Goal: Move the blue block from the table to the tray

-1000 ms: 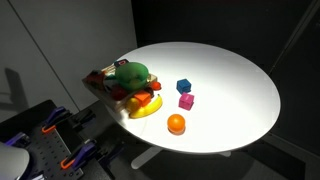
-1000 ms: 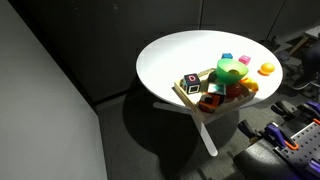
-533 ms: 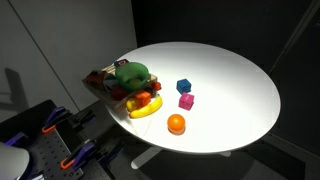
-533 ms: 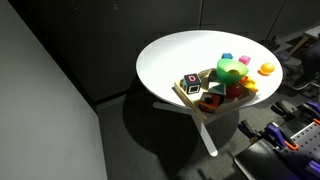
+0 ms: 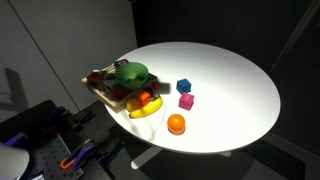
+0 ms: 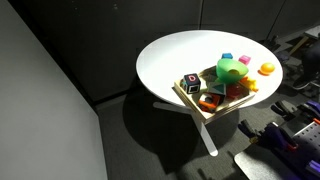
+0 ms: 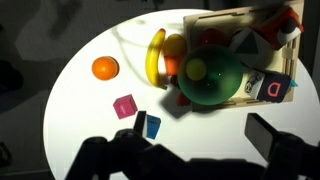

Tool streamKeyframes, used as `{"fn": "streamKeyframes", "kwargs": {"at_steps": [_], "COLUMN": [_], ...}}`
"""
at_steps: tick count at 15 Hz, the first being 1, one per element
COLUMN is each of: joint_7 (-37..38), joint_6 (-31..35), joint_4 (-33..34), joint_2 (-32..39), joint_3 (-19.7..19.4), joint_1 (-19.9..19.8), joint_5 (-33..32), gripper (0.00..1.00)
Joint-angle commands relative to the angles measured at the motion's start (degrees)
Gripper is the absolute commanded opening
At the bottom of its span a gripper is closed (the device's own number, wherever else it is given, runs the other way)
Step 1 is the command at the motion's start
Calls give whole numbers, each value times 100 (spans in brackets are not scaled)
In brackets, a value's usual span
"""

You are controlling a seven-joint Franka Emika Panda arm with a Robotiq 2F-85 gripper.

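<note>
Blue block [image 7: 151,125] on the table [image 7: 85,105], just ahead of the gripper [image 7: 190,165] and outside the tray [image 7: 232,15].

Seen from the wrist, the gripper is a dark outline at the near edge. Its jaws appear parted with nothing between them, though the shadow makes this hard to read. The block lies closest to it, with a pink cube [image 7: 125,106] just beyond and a little to one side. An orange [image 7: 105,68] sits farther out on that same side. The tray lies farther ahead toward the other side, crowded with a green bowl [image 7: 210,80] and toys, and a banana [image 7: 156,55] rests along its left edge. In both exterior views the block [image 5: 184,86] [image 6: 228,58] rests on bare white tabletop, apart from the tray [image 5: 95,88] [image 6: 190,98].
</note>
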Motion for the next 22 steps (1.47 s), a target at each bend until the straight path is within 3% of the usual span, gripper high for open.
{"fn": "streamKeyframes", "kwargs": {"at_steps": [1,15,22], "joint_7": [100,283,427], "joint_6": [533,1517,1441], "joint_4": [230,960,1293], "joint_2": [467,1990,2518], "joint_3": [-76,-308,-401], "joint_1": [-39,-226,-302], "joint_5": [79,111,103], "gripper": [100,100,100]}}
